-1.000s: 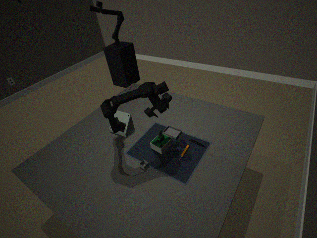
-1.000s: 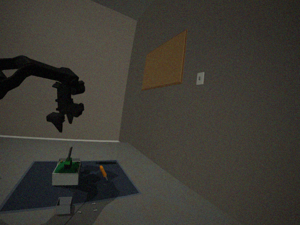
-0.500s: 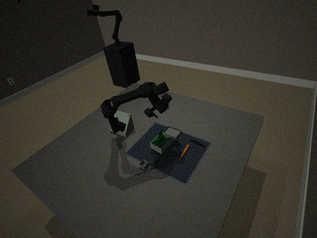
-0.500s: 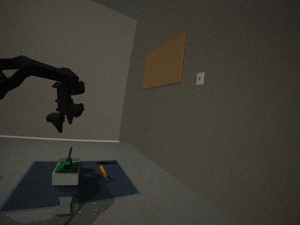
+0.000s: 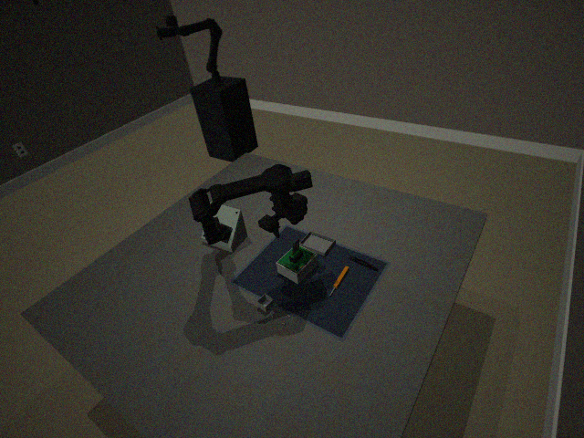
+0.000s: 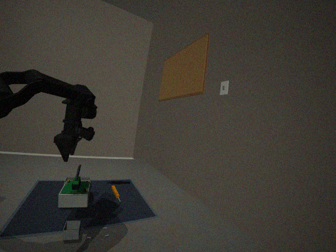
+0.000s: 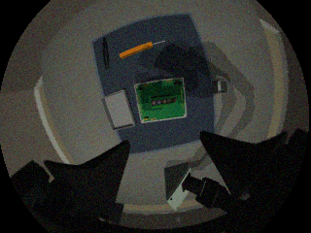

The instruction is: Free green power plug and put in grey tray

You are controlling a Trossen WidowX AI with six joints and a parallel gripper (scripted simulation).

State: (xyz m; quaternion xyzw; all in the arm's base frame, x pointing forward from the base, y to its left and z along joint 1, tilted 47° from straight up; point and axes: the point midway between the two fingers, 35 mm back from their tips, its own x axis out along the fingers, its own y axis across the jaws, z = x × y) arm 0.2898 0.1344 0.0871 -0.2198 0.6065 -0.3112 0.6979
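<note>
The green plug [image 5: 296,255] [image 6: 76,180] [image 7: 163,101] stands in its socket on the green circuit board [image 5: 286,260] [image 6: 66,189] [image 7: 150,114], with a grey lead rising from its top. The board sits on a pale box-like base. The grey tray [image 5: 318,244] [image 7: 120,109] lies beside the board and is empty; in the exterior view it is mostly hidden behind the base. My gripper [image 5: 278,232] [image 6: 69,157] [image 7: 165,140] is open and empty, pointing down. It hangs above and a little to one side of the board, touching nothing.
A blue mat [image 5: 351,311] [image 6: 135,206] [image 7: 194,39] lies under the board. An orange screwdriver [image 5: 341,276] [image 6: 115,191] [image 7: 136,49] and black tweezers [image 5: 364,263] [image 7: 105,53] lie on it. A small open box [image 5: 265,303] [image 6: 72,230] [image 7: 221,86] and several screws are near its edge.
</note>
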